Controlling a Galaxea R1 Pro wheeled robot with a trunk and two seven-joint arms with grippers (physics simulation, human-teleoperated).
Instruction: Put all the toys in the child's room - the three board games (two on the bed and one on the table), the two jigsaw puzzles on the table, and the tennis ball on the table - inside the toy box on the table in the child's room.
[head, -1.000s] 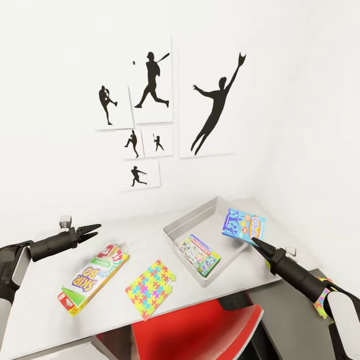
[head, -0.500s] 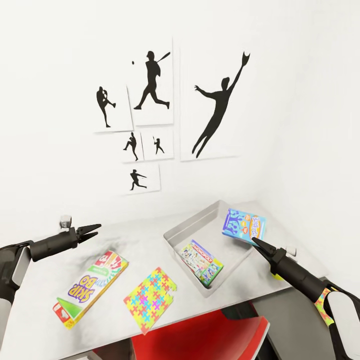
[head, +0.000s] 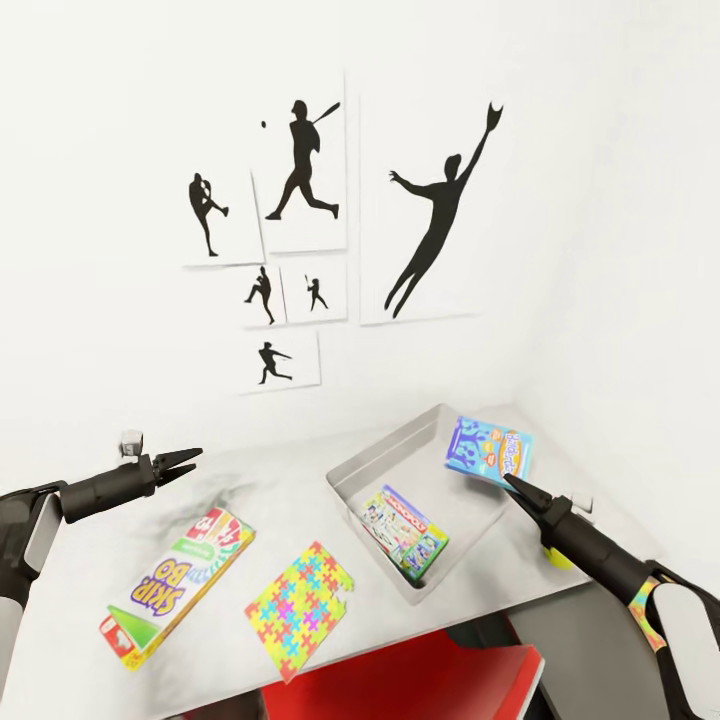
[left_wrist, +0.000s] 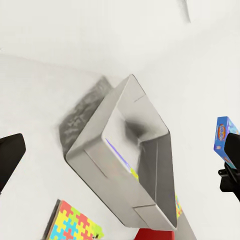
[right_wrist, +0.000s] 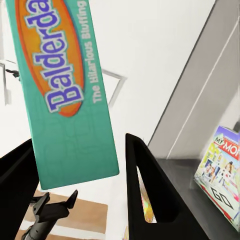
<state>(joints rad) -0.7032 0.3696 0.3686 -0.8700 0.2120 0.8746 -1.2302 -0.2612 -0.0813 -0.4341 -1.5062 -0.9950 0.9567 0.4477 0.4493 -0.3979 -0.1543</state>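
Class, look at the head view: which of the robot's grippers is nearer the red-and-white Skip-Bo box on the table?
Left. The left gripper hovers just above and behind the Skip-Bo box. The right gripper is across the table, past the toy box, holding the blue game box.
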